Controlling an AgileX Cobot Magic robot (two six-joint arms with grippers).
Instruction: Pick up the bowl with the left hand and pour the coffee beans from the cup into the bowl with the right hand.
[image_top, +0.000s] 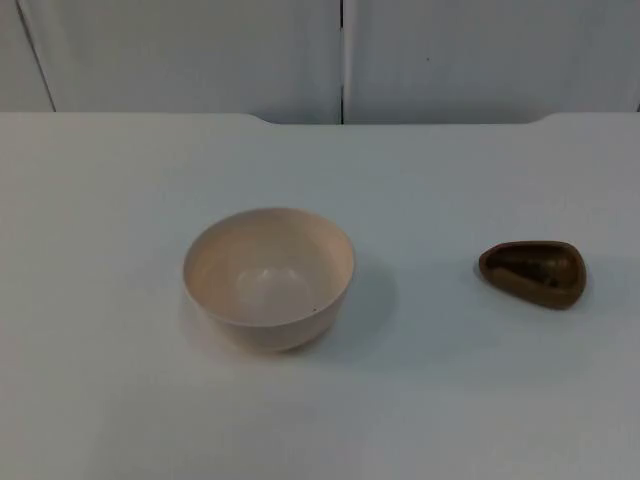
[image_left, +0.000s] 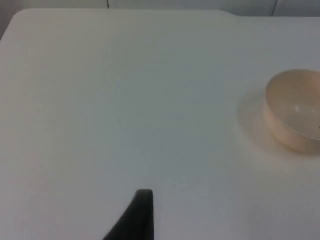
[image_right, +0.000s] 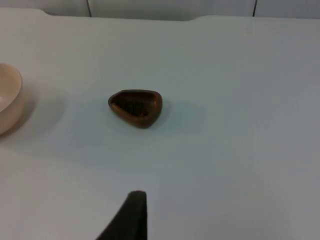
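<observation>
Bowl: the cream bowl (image_top: 268, 277) is sitting upright and empty on the white table (image_top: 100, 200), near centre.
Cup: the brown cup (image_top: 533, 272) is standing at 3 o'clock from the bowl, well apart, holding dark contents, probably the coffee beans.
Left gripper: its fingertip (image_left: 139, 215) is hanging over bare table, with the bowl (image_left: 295, 108) far off at 2 o'clock; whether its fingers are apart cannot be told.
Right gripper: its fingertip (image_right: 131, 215) is waiting short of the cup (image_right: 136, 106); finger state cannot be told.
Risk: the shallow, tapered cup is likely offering poor purchase; a skewed grip could be spilling beans early.
Obstructions: nothing is lying between either gripper and its target; the grey partition wall (image_top: 180, 55) is standing behind at 12 o'clock.
</observation>
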